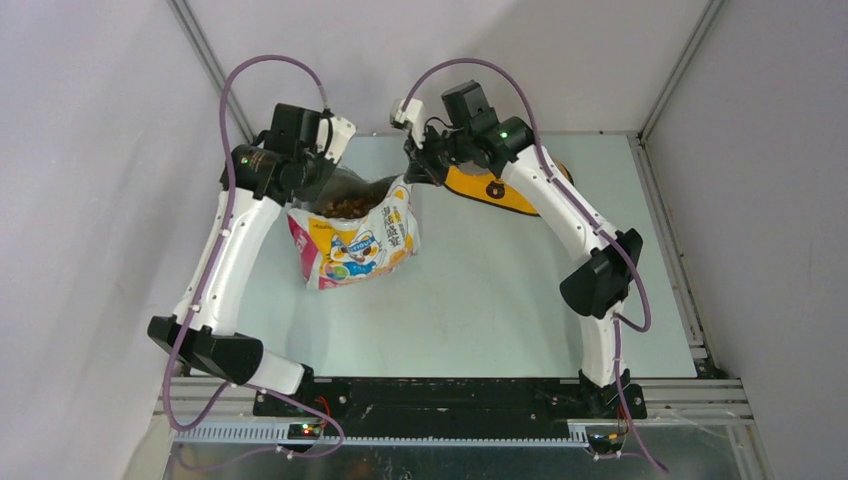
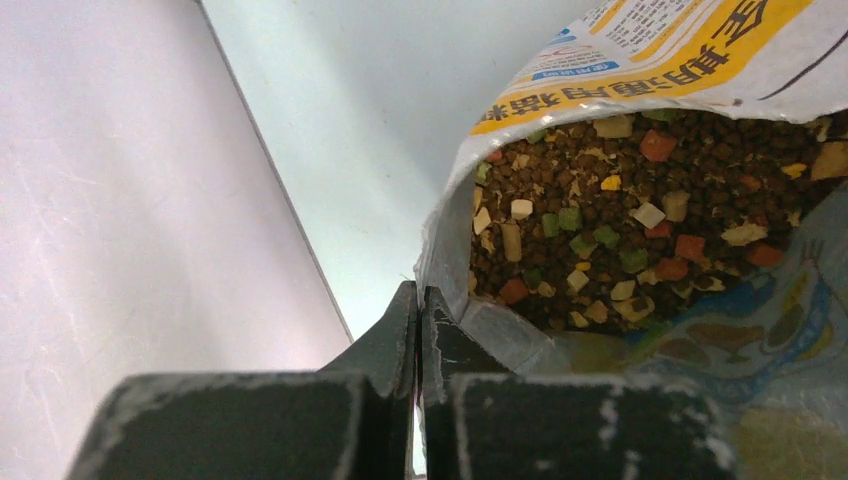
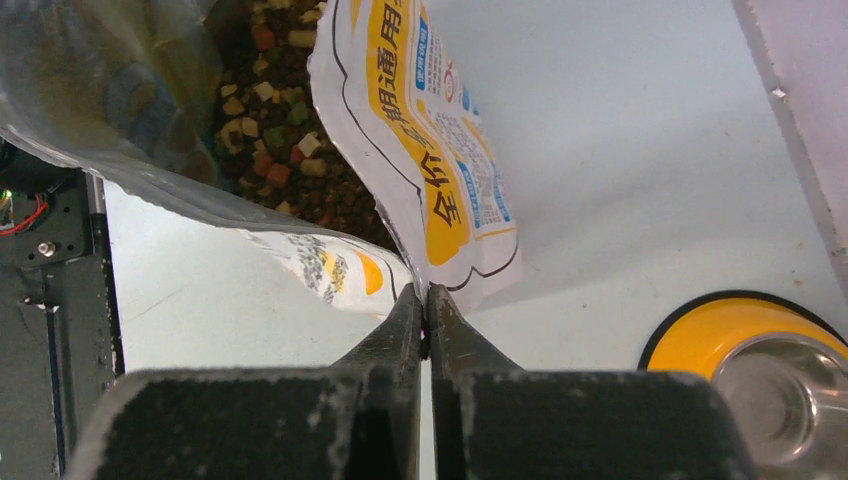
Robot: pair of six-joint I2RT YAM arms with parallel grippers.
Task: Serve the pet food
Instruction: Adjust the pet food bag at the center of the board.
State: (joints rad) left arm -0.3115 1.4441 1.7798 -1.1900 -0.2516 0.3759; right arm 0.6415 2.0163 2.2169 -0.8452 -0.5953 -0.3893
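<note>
Pet food point(image 2: 640, 200), small dark brown kibble mixed with tan, green and red bits, fills a glossy white, orange and pink bag point(image 1: 355, 245) printed with a cartoon cat. The bag's mouth is open and hangs between the two pairs of fingers. The left fingers point(image 2: 408, 310) are clenched on one side of the thin rim and the right fingers point(image 3: 415, 310) on the opposite side. The bag's bottom seems to rest on the pale bench point(image 1: 480, 300), though this is hard to tell.

The likely trouble is the slick rim slipping out of one narrow pinch. That side would then sag and kibble would spill onto the bench. Pulling the two sides apart unevenly could also crease the mouth shut or tear it. A steep tilt might send a rush of food past the bowl.

From the left fingers, the kibble lies just beyond the tips and to one side, inside the rim. From the right fingers, it lies further ahead, behind the bag's printed wall. A yellow oval feeder point(image 3: 720, 330) with a metal bowl sits beside the right fingers, apart from the bag.
</note>
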